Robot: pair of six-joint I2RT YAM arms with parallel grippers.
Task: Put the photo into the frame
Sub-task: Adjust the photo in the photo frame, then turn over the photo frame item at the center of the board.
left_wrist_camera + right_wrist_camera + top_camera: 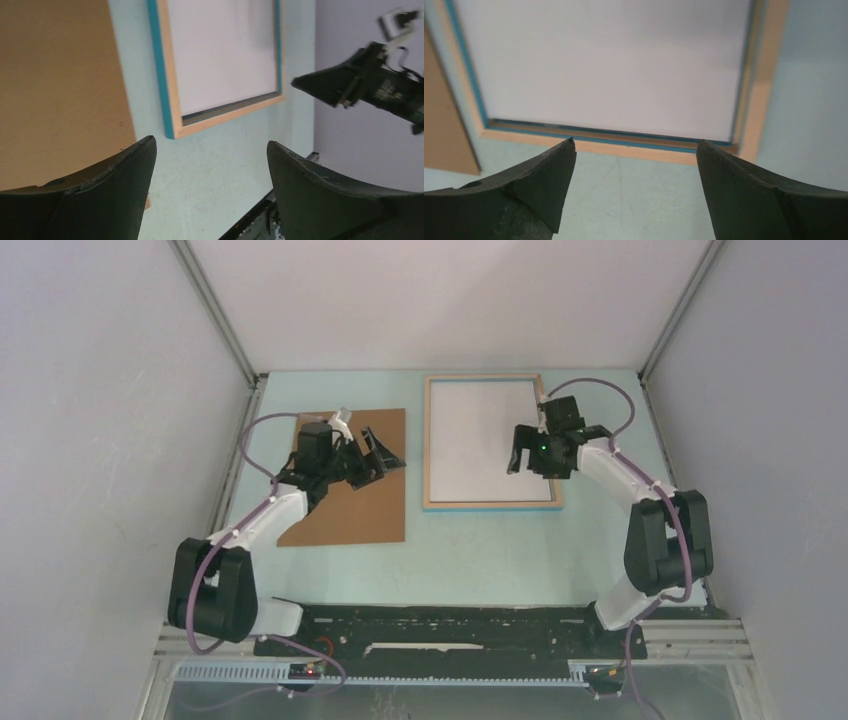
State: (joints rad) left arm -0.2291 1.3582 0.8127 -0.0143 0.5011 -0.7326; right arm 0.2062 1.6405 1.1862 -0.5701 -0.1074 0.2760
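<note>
**Supervisor:** Report tool state, both arms.

**Operator:** In my left wrist view the left gripper (pixel 210 142) has its fingers spread wide with nothing between them. It hangs above the table, not touching anything. The right gripper (pixel 634 145) is also spread wide and carries nothing. Through its gap I see only the near rail of the frame and bare table.

**Supervisor:** Locate the frame.

**Operator:** In the top view the frame (pixel 429 440) lies flat on the pale green table (pixel 500 560), at about 1 o'clock from the table centre. Its light wood back faces up and its turquoise edge shows along the near side.

**Supervisor:** Locate the photo.

**Operator:** The photo (pixel 470 435) lies inside the frame's wooden border, white back up, so I cannot see the printed side. The right wrist view shows a thin dark line between the photo's near edge and the wood rail. I cannot tell whether the photo is fully seated.

**Supervisor:** Arm positions relative to the work?

**Operator:** The right gripper hovers over the 3 o'clock side of the frame. The left gripper hovers over the 2 o'clock corner of the brown backing board (pixel 350 515). The board lies flat at about 9 o'clock from the table centre, just beside the frame and not touching it.
</note>
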